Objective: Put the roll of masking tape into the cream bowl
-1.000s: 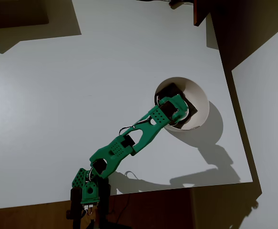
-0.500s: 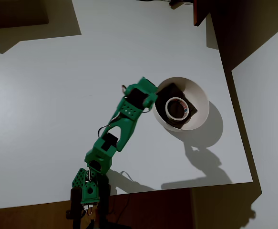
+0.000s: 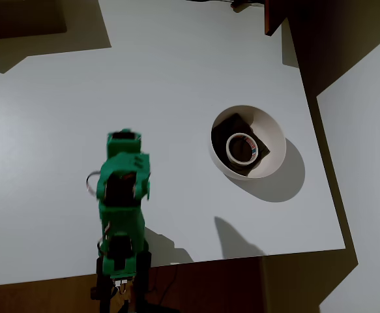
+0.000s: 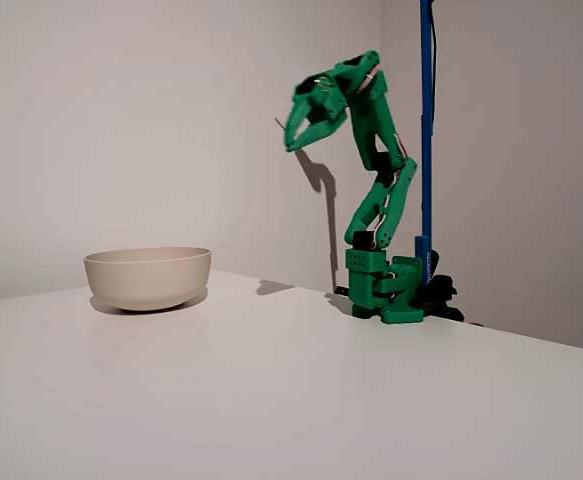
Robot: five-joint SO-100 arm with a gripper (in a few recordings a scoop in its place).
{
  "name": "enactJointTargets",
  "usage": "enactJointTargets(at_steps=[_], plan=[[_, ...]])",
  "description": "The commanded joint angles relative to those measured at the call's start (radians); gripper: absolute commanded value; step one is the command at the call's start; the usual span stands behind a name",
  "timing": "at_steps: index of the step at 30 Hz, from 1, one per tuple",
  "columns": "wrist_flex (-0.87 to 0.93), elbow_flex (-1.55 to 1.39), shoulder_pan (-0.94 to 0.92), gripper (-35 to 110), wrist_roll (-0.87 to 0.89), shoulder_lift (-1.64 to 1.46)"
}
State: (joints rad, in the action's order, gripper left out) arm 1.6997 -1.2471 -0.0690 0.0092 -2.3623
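Note:
The roll of masking tape lies flat on a dark, square-cornered thing in the cream bowl, its red-printed core facing up. From the side, in the fixed view, the bowl stands at the left of the white table and its wall hides the tape. My green arm is folded back and raised high over its base. The gripper hangs well above the table, pointing down and left, far from the bowl. Its fingers are closed with nothing between them. In the overhead view the gripper is blurred, left of the bowl.
The arm's base sits at the table's edge beside a blue upright pole. The white table is bare around the bowl. A dark brown object stands at the table's top right corner.
The gripper let go of the tape in the bowl, then the arm swung away to the left and folded back up over its base. The tape stays in the bowl.

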Motion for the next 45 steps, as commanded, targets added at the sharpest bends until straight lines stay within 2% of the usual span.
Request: enactJointTargets(at_steps=[1, 12, 21, 35, 45], plan=[[-0.061, -0.293, 0.095, -8, -0.014, -0.285], [-0.252, -0.979, 0.153, -8, -0.035, -0.695], [-0.302, -1.414, 0.153, -8, -0.054, -1.02], [-0.314, -1.666, 0.14, -8, -0.032, -1.028], [-0.314, -1.666, 0.094, -7, -0.052, -1.028]])
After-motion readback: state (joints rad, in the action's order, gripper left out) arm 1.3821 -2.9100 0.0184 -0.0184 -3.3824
